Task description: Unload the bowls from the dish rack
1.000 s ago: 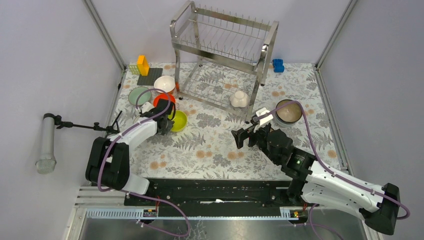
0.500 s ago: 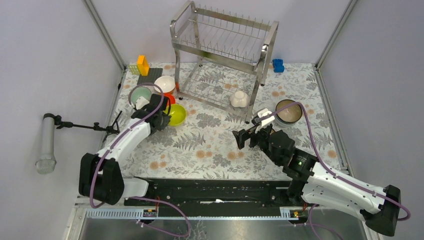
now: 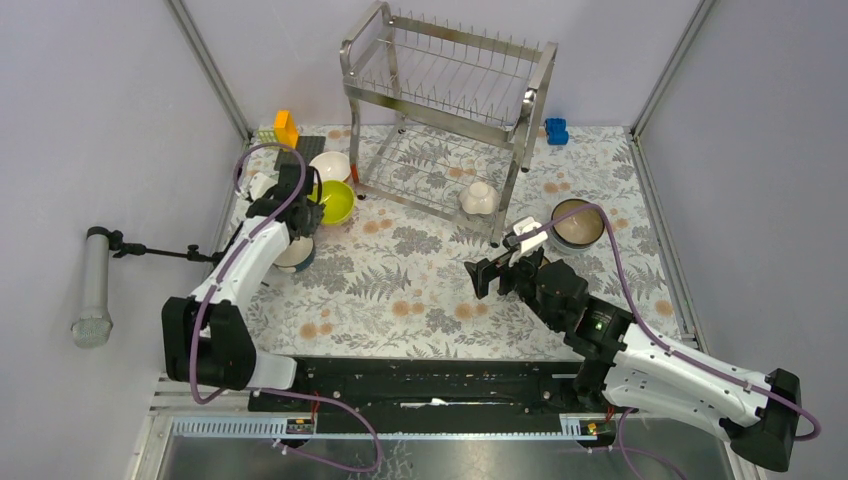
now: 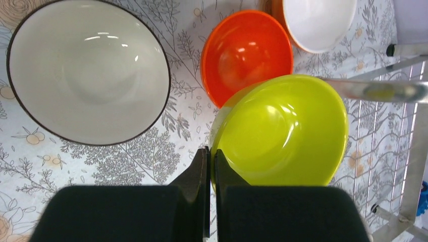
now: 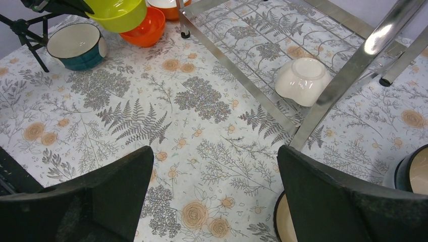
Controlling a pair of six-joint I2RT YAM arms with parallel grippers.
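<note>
My left gripper (image 3: 312,205) (image 4: 212,156) is shut on the rim of the yellow-green bowl (image 3: 336,203) (image 4: 282,128) and holds it over the orange-red bowl (image 4: 247,50), beside a white bowl (image 3: 330,165) (image 4: 318,22). A pale bowl with a dark rim (image 4: 88,70) lies left of it. A blue bowl (image 3: 297,255) (image 5: 81,45) sits under that arm. The steel dish rack (image 3: 450,100) (image 5: 353,70) has one white bowl (image 3: 479,198) (image 5: 303,80) upside down on its lower shelf. My right gripper (image 3: 497,268) (image 5: 214,156) is open and empty above the cloth.
A brown-gold bowl (image 3: 578,222) (image 5: 416,171) sits right of the rack. Another bowl's rim (image 5: 282,222) shows under my right finger. A yellow block (image 3: 286,128) and dark mat (image 3: 300,152) lie far left, a blue block (image 3: 556,130) far right. A tripod (image 3: 160,250) stands left.
My left gripper has carried the yellow-green bowl away from me and to the left, over the orange-red bowl. The blue bowl now shows under the arm. The right arm has not moved.
</note>
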